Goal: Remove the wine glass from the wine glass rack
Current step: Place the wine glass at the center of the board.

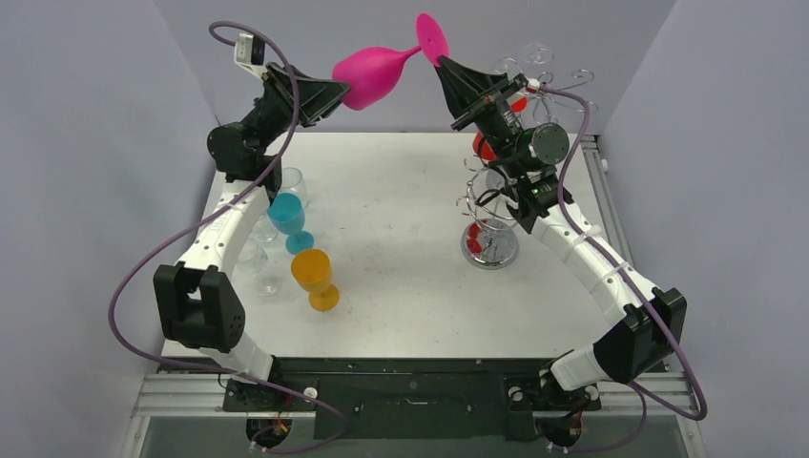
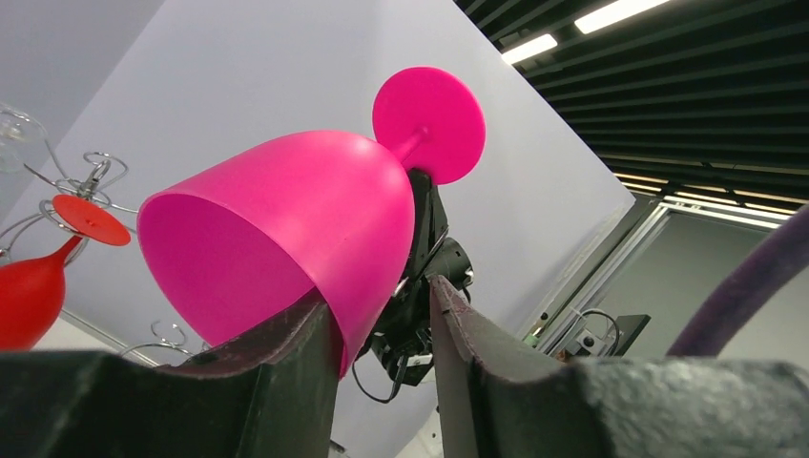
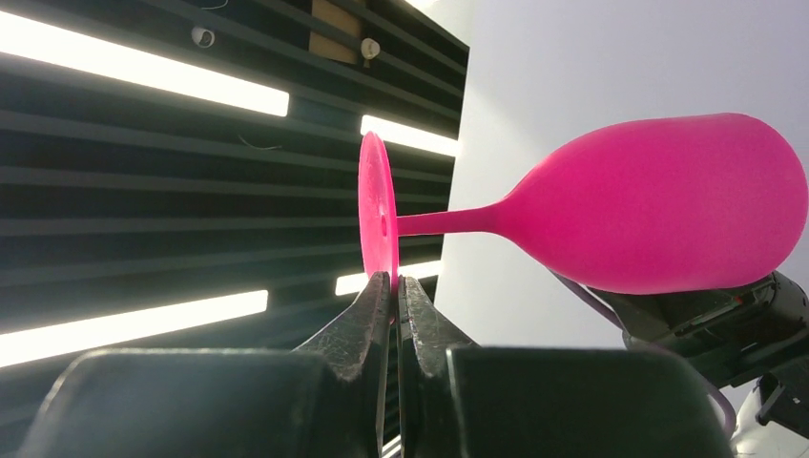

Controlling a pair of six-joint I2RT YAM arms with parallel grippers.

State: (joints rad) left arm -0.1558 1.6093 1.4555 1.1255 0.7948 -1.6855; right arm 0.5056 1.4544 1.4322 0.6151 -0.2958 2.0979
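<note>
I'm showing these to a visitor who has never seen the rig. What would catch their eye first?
The bright pink plastic wine glass, held sideways in mid-air between the two arms: the right gripper pinches its round foot while the left gripper straddles the bowl's rim. Next, the chrome wire rack at right, and the teal goblet and orange goblet at left.

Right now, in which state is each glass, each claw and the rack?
pink glass, in the air on its side
right claw, shut on its foot
left claw, open around its rim
red glass, hanging upside down on the rack
blue glass, upright on the table
orange glass, upright on the table
</note>
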